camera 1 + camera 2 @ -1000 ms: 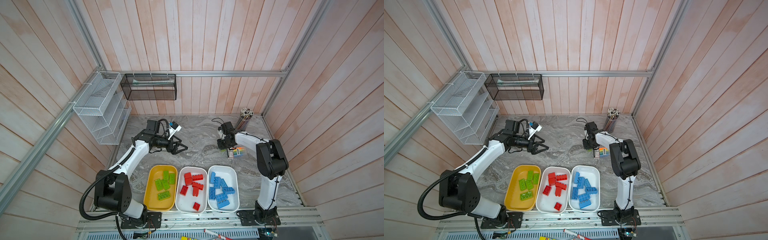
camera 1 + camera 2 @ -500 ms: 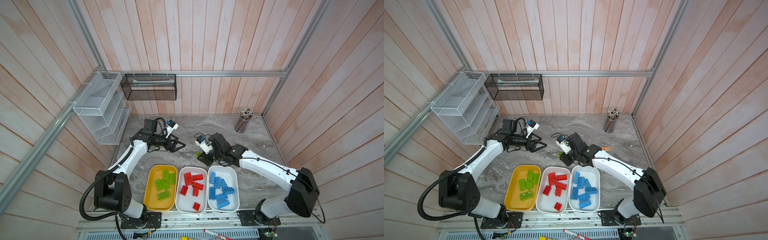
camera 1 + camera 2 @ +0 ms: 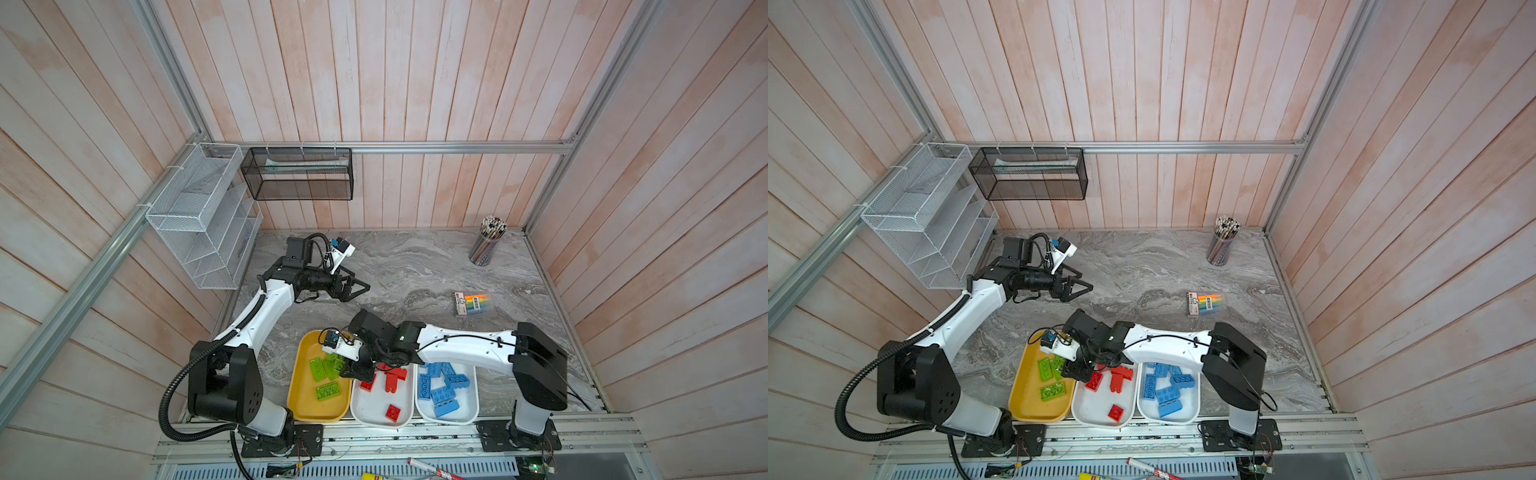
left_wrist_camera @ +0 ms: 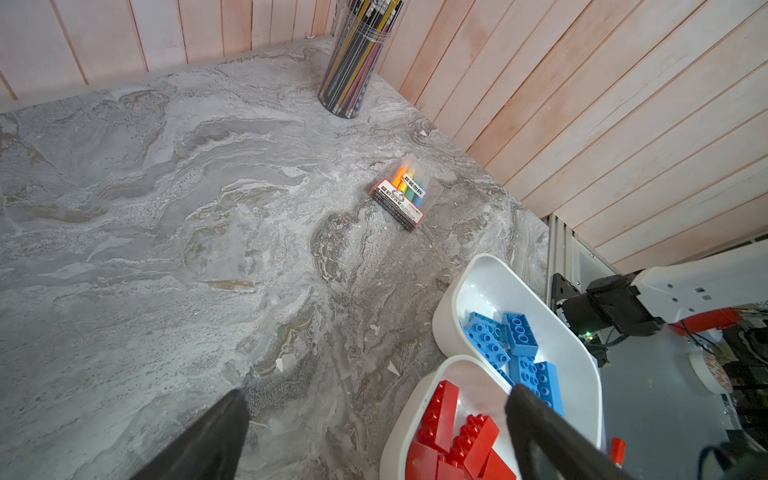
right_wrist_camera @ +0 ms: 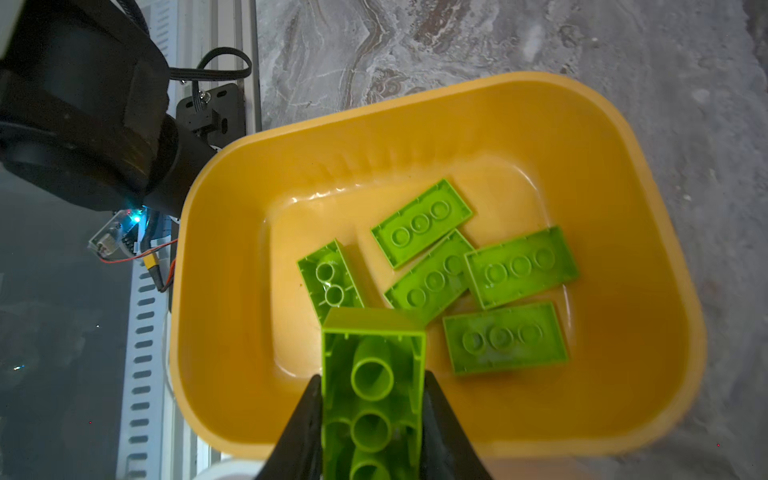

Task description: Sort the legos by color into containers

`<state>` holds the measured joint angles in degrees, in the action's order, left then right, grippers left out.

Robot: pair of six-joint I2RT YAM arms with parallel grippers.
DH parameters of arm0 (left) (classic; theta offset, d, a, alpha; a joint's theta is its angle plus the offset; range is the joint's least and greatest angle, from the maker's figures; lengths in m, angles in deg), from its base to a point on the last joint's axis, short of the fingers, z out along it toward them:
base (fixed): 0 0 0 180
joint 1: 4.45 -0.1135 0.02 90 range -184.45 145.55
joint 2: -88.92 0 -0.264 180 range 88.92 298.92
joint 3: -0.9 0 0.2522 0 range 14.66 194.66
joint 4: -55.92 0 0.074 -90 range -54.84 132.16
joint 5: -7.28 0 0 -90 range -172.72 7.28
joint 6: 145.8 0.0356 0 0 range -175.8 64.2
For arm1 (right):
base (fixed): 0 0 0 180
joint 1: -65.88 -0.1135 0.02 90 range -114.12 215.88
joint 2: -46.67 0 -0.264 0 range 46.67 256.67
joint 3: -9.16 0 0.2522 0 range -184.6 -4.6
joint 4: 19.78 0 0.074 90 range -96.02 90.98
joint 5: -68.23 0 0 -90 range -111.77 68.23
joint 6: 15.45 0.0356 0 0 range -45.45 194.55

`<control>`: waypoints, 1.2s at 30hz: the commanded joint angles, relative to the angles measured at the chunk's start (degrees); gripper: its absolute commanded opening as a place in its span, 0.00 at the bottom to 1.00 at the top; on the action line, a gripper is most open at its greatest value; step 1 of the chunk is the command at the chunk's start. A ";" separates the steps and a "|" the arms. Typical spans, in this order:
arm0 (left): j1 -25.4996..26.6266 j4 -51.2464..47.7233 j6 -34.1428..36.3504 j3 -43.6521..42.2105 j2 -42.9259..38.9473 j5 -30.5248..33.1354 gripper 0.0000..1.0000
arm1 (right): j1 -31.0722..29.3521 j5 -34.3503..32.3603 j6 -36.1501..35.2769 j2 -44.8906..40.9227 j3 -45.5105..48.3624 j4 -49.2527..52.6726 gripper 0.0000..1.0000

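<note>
Right wrist view: the right gripper (image 5: 372, 376) is seen clamped on a lime green brick (image 5: 371, 424), with one black finger pressed against each long side and the brick's hollow underside turned to the camera. The held brick is hung over the yellow tray (image 5: 640, 216). Five more green bricks (image 5: 519, 268) are lying loose on the tray floor, undersides up, several of them touching or overlapping. Whether the held brick touches any of them cannot be told.

In both top views the right gripper is placed over the edge where the yellow tray meets the middle white tray (image 3: 374, 401), in which red bricks (image 3: 392, 378) are gathered. Blue bricks (image 3: 440, 386) are piled in the outer white tray (image 3: 471, 399). The three trays are lined up side by side at the near edge of the grey marbled table (image 3: 415, 266).

The left gripper (image 3: 360, 289) is held above bare table, well apart from the trays, its jaws spread wide with nothing between them. A rainbow-striped pack (image 3: 471, 302) is laid flat on the right arm's side of the table, and a pencil cup (image 3: 486, 245) is stood in the far corner on that side.
</note>
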<state>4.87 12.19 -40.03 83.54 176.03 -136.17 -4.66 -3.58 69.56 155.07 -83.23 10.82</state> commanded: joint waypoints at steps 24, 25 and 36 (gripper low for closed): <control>-0.36 5.50 -4.84 -0.91 -0.42 6.37 0.98 | 21.61 -2.87 -4.05 -34.74 18.77 6.49 0.66; -0.45 6.00 -5.19 -0.98 -0.48 7.54 0.98 | 24.59 -3.40 -4.27 -36.44 20.29 5.72 0.68; -4.19 20.92 -18.06 -10.34 -5.73 41.48 0.99 | 57.85 -16.63 6.10 -42.88 37.85 -22.32 0.82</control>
<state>1.90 24.91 -53.04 77.55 173.51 -107.98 48.84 -14.31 70.17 112.75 -48.68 0.40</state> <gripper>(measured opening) 0.990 0.812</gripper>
